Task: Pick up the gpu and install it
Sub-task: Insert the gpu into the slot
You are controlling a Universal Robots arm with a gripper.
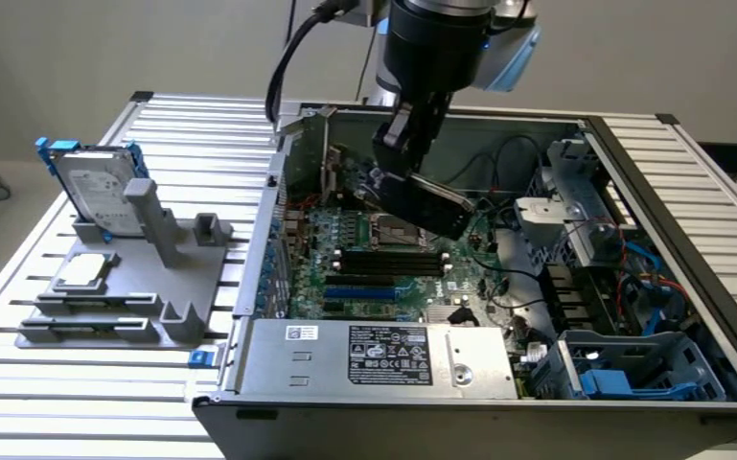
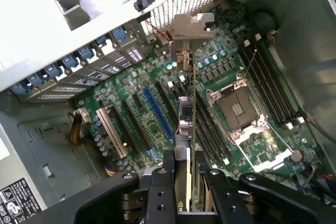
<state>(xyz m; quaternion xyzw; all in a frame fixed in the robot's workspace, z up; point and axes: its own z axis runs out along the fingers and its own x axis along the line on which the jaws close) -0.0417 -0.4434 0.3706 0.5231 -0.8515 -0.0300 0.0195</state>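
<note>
Tool: the gripper (image 1: 398, 172) is clamped on the graphics card (image 1: 435, 206), one finger on each flat face, gripping near one end.
Card: in the air inside the open computer case (image 1: 675, 182), tilted and not seated in any slot. In the exterior view it hangs over the motherboard (image 1: 381, 273) toward that board's 12 o'clock, above the processor socket (image 1: 391, 228).
Card, wrist view: seen edge-on, with the silver bracket (image 2: 191, 27) at the end away from the fingers, close to the case's meshed wall.
Slots: the long blue slot (image 2: 157, 114) runs just beside the card's line, not under it. In the exterior view the slots sit at 6 o'clock from the card.
Left behind: the gray stand (image 1: 170, 287) at 9 o'clock of the case holds a hard drive (image 1: 93, 187) and a small square chip (image 1: 83, 271).
Risk, tilt: judged from the slant, one corner would land first and the contact edge could scrape board parts instead of entering a slot.
Risk, socket: the socket lies open below, so a low pass could bend its pins.
Risk, bracket: it could catch the meshed wall and jam the card.
Risk, grip: held at one end only, the card may pivot between the fingers under pressure.
Risk, cables: loose wires at 3 o'clock of the board could snag.
</note>
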